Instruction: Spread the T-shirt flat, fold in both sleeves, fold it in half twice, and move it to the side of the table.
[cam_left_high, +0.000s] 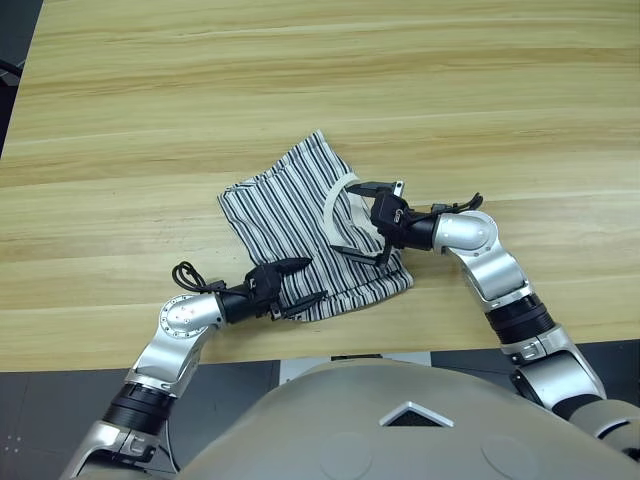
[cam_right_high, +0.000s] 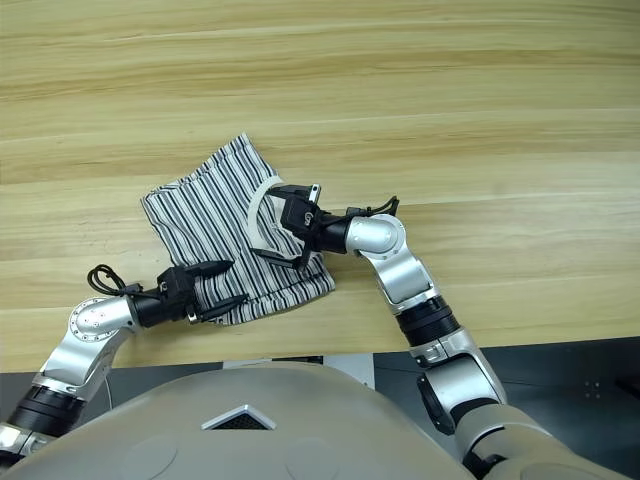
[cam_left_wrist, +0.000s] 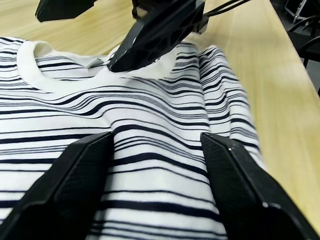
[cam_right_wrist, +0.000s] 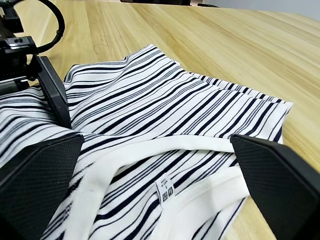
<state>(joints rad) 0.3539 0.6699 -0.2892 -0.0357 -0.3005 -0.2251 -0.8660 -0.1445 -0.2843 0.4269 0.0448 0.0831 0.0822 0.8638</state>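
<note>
A light wooden table (cam_left_high: 300, 80) with long streaks of grain carries a black-and-white striped cotton T-shirt (cam_left_high: 285, 205). The shirt is folded into a rumpled, roughly four-sided bundle and lies on the boards close to the table's near edge. Its white ribbed collar (cam_left_high: 335, 205) sits between the spread fingers of the right gripper (cam_left_high: 342, 218), with a small white label (cam_right_wrist: 165, 189) showing inside it. The bundle's nearest corner lies under and between the parted fingers of the left gripper (cam_left_high: 315, 279). Beyond both sets of fingertips the striped cloth runs on to a far corner. Past that corner, and outward of each gripper, is bare wood.
</note>
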